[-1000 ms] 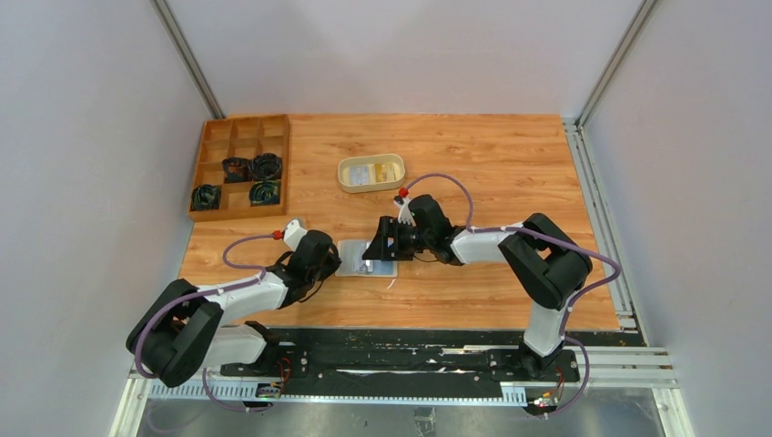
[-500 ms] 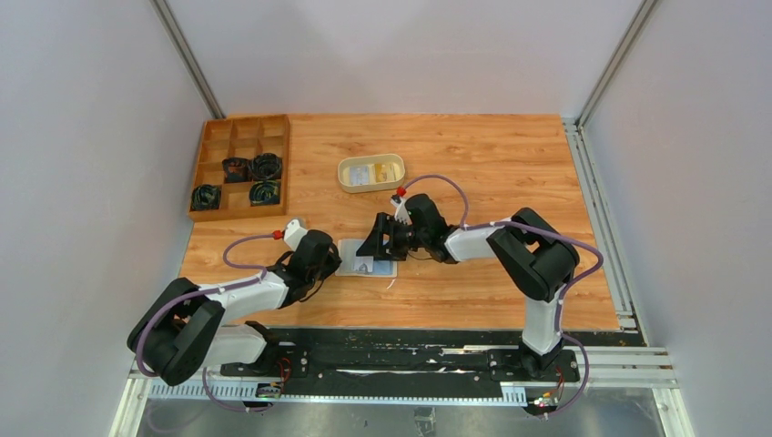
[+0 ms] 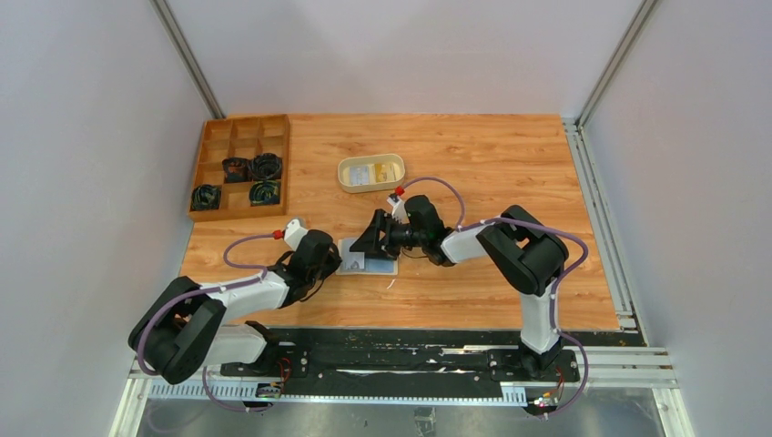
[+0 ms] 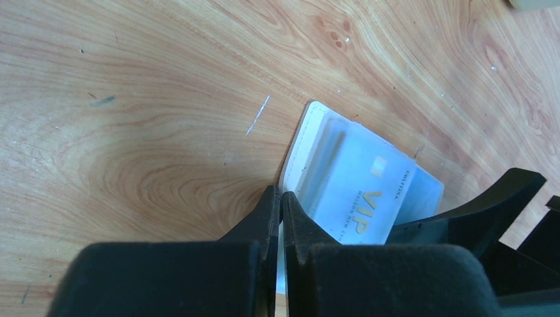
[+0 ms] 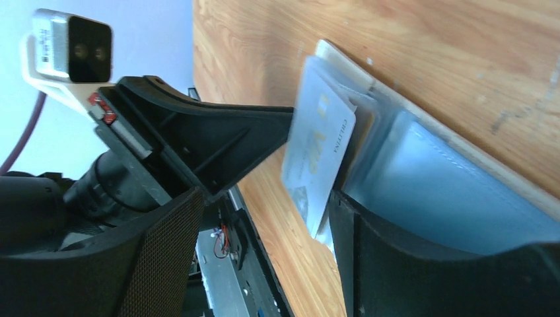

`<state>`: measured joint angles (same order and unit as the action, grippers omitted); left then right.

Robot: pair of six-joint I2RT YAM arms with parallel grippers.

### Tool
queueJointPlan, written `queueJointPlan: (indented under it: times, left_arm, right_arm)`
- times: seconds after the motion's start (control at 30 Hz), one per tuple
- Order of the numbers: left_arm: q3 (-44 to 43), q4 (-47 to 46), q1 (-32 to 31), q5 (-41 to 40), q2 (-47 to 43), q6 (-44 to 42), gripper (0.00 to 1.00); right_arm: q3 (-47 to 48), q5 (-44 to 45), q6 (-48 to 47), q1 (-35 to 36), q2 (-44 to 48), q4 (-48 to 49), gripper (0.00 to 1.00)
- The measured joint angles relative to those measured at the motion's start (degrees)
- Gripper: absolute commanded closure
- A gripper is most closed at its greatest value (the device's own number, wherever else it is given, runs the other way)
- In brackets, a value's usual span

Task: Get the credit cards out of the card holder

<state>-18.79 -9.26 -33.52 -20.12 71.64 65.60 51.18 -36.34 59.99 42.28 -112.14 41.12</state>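
Observation:
The card holder (image 3: 386,268) lies open on the table, its pale blue-grey pockets (image 5: 449,198) facing up. My left gripper (image 3: 335,264) is shut on its left edge, seen close in the left wrist view (image 4: 280,198). A whitish credit card with gold "VIP" print (image 4: 360,191) sticks partly out of a left pocket and tilts up off the holder (image 5: 317,152). My right gripper (image 3: 362,248) is open over the holder. Its jaws (image 5: 264,257) straddle the card's free end, which rests against one finger (image 5: 370,257).
An oval cream tray (image 3: 343,176) holding a whitish and a yellow-orange card stands behind the holder. A wooden compartment box (image 3: 273,123) with coiled black cables sits at the back left. The table's near edge and black arm rail lie just below the grippers.
My right gripper has moved left across the holder toward the left gripper. The VIP card has come further out of its pocket. The left gripper has stayed clamped in place.

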Motion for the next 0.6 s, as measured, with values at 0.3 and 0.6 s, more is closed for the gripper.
queueJointPlan:
  times: [0.3, 0.6]
  left_arm:
    - [0.0, -0.6, -0.1, -0.3, 0.4, 0.0, 1.0]
    - [0.0, -0.8, -0.1, -0.4, 0.5, 0.0, 1.0]
  right_arm:
    - [0.0, -1.7, 3.0, 0.5, -1.8, 9.7, 0.31]
    - [2.1, -1.7, 1.9, 1.6, -3.3, 5.7, 0.31]
